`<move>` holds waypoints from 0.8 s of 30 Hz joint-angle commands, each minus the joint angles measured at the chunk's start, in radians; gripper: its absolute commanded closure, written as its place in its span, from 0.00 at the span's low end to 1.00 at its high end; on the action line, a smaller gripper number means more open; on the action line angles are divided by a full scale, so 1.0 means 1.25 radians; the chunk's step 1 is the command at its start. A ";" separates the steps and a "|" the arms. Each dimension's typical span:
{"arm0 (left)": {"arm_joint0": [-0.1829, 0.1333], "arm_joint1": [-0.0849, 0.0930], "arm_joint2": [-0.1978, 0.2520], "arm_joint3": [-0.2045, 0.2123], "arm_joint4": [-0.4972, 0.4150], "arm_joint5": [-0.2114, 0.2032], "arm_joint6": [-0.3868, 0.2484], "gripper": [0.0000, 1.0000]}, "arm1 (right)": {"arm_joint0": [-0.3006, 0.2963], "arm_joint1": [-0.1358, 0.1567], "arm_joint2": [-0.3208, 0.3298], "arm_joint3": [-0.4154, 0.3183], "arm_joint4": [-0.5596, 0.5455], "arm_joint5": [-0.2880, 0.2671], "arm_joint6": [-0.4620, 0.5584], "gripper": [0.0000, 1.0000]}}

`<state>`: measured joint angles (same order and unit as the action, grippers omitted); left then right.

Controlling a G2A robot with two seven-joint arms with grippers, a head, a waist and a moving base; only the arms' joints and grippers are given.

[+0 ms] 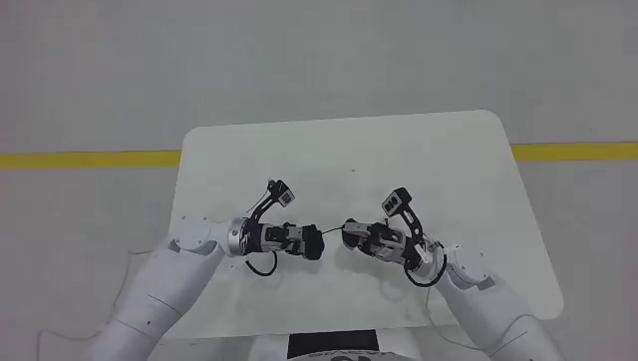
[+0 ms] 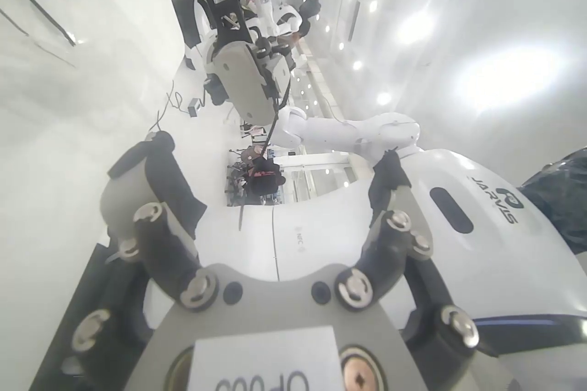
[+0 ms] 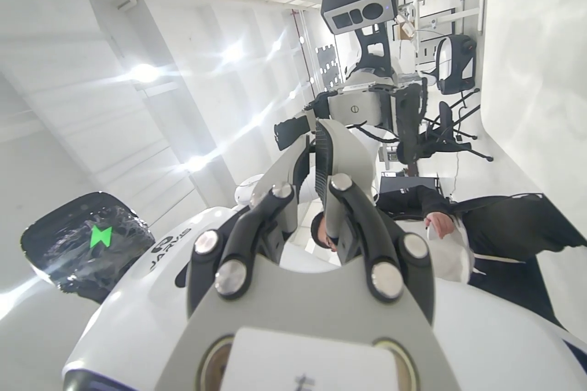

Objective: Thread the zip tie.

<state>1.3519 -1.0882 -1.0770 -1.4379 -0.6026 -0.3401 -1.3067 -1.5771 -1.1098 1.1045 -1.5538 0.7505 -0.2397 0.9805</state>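
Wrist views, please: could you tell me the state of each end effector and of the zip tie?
Left end effector: open, fingers spread wide, holding nothing.
Right end effector: shut on the zip tie.
Zip tie: held at one end, a single straight strip with no loop, free end reaching toward the left end effector.

Glossy white arm shells [image 1: 164,286], grey screw-studded left pincer [image 2: 273,156] base, seemingly black looped wrist cables [image 1: 427,279].
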 commanded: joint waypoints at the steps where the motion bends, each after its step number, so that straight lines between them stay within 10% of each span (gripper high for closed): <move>1: 0.000 0.000 0.000 0.000 -0.001 0.000 0.000 0.00 | 0.000 0.000 0.000 0.000 0.000 0.000 0.000 1.00; 17: 0.007 0.005 0.017 -0.016 -0.010 0.000 0.032 0.00 | 0.000 -0.004 -0.014 -0.013 -0.014 0.005 -0.022 1.00; 22: 0.009 0.007 0.016 -0.018 -0.015 0.000 0.035 0.50 | 0.000 -0.002 -0.013 -0.011 -0.048 0.020 -0.032 1.00; 24: 0.011 0.007 0.015 -0.019 -0.016 0.000 0.037 0.52 | -0.001 -0.001 -0.010 -0.013 -0.058 0.024 -0.035 1.00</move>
<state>1.3639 -1.0794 -1.0580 -1.4611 -0.6219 -0.3400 -1.2614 -1.5775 -1.1119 1.0896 -1.5687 0.6839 -0.2121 0.9386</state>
